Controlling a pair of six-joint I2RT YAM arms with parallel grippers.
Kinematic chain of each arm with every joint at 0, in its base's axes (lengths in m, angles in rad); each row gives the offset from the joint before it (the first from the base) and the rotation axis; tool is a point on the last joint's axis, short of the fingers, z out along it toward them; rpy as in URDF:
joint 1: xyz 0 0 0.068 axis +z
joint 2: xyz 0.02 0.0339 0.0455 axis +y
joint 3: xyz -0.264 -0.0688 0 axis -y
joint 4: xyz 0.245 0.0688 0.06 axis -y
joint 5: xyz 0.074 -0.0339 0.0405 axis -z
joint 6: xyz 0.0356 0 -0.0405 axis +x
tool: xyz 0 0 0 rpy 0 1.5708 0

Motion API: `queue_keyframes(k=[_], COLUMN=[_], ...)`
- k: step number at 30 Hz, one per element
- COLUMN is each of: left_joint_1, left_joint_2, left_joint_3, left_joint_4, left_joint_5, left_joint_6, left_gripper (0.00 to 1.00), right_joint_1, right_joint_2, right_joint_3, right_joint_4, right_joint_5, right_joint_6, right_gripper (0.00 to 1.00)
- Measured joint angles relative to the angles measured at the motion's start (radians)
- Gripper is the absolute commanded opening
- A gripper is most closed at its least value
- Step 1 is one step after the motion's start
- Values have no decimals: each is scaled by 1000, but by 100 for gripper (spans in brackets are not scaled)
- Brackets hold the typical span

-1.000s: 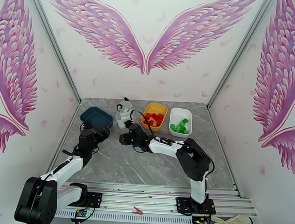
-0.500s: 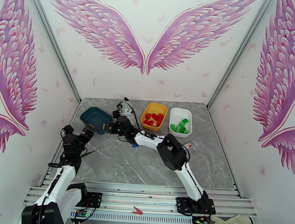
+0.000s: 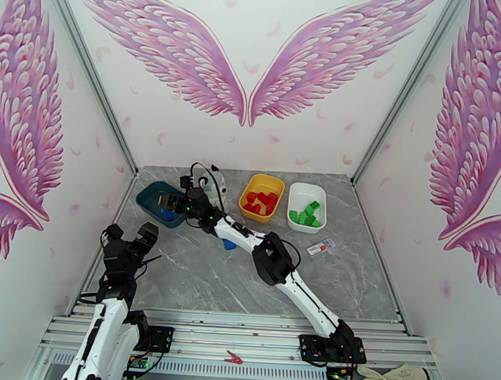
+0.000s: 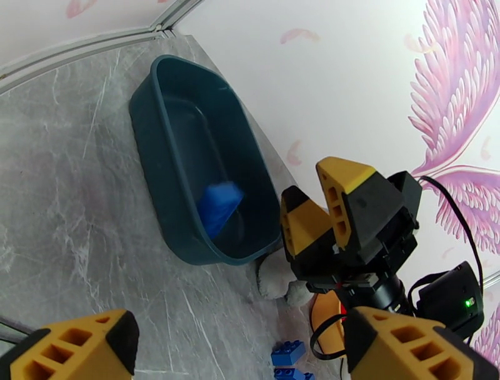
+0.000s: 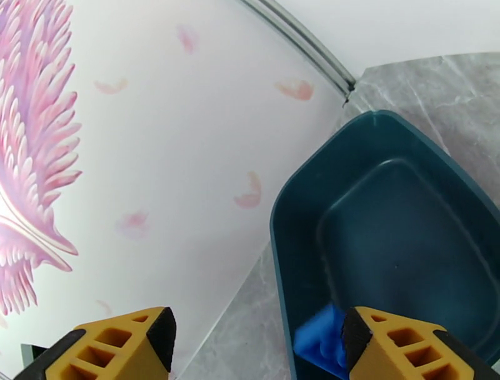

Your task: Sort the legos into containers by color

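Trays along the table's [image 3: 246, 281] far edge.
Teal tray [image 3: 146, 194] holds a blue brick [image 4: 219, 206] under the right gripper [image 5: 256, 331], spread wide, empty; yellow tray [image 3: 264, 183] red bricks [image 3: 260, 202], white tray [image 3: 309, 190] green bricks [image 3: 307, 215]; left gripper [image 3: 129, 233] likewise.

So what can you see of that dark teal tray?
The dark teal tray is a shallow, rounded-rectangle tub of smooth plastic, upright on the grey marbled table by the back left wall. One blue lego lies inside at one end. The open right gripper hovers near that end.

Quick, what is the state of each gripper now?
Left gripper: open, empty.
Right gripper: open, over the teal tray; blue brick lies inside.
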Motion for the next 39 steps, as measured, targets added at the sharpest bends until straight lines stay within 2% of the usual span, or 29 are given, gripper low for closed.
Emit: queue_keyframes(k=[3,7,17,22,27,32,39], left_joint_1=[0,0,0,-30,-164,-397,-683], left_joint_2=[-27,-73,-216,-224,-225,-206,-8], left_joint_3=[0,-6,-34,-42,-45,-46,-46], left_joint_4=[-18,-55,-164,-217,-257,-273,-237], left_joint_5=[1,1,8,11,-40,-183,-401], left_joint_6=[2,8,43,77,110,132,133], left_gripper=[92,92,93,92,92,92,90], right_joint_1=[9,43,122,136,148,148,95], right_joint_2=[-19,-121,-541,-752,-925,-1058,-1178], right_joint_3=[-45,-224,-647,-810,-955,-1150,-1397], right_joint_4=[0,-3,12,-16,-130,-233,-303], right_joint_5=[4,38,142,230,377,556,645], right_joint_6=[-30,-87,-219,-294,-349,-384,-390], right_gripper=[81,82,81,81,80,84,86])
